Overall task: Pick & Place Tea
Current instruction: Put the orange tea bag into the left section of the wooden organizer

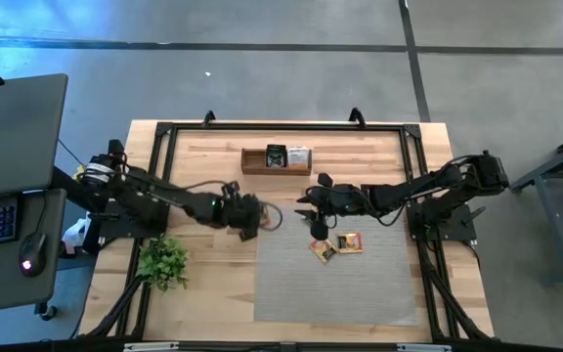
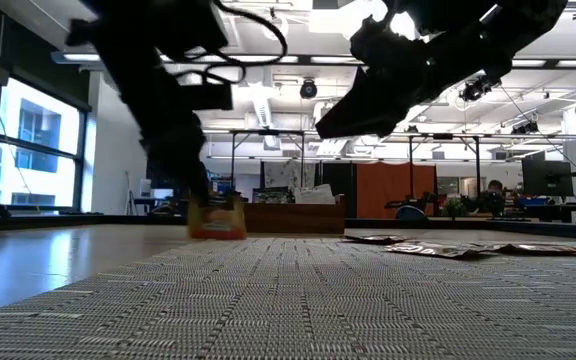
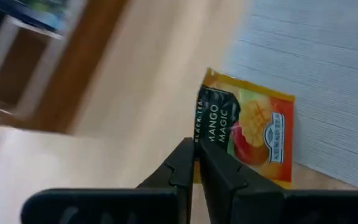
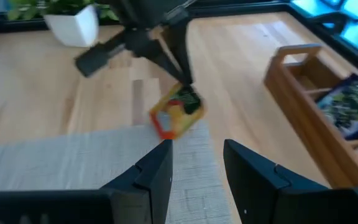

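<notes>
Pinching only the edge of the mango tea sachet (image 3: 247,134) with left gripper (image 3: 194,163); risking slipping or twisting loose. Hovering nearby with right gripper (image 4: 197,163) spread apart, risking a collision.

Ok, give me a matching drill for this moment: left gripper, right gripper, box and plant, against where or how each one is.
Things:
1. left gripper
2. right gripper
3. box
4. plant

States:
A. open, over the mat
B. on bare wood, left of the mat
C. shut on a mango sachet
D. behind the mat, sachets inside

Pairs: 1-C, 2-A, 3-D, 4-B
</notes>
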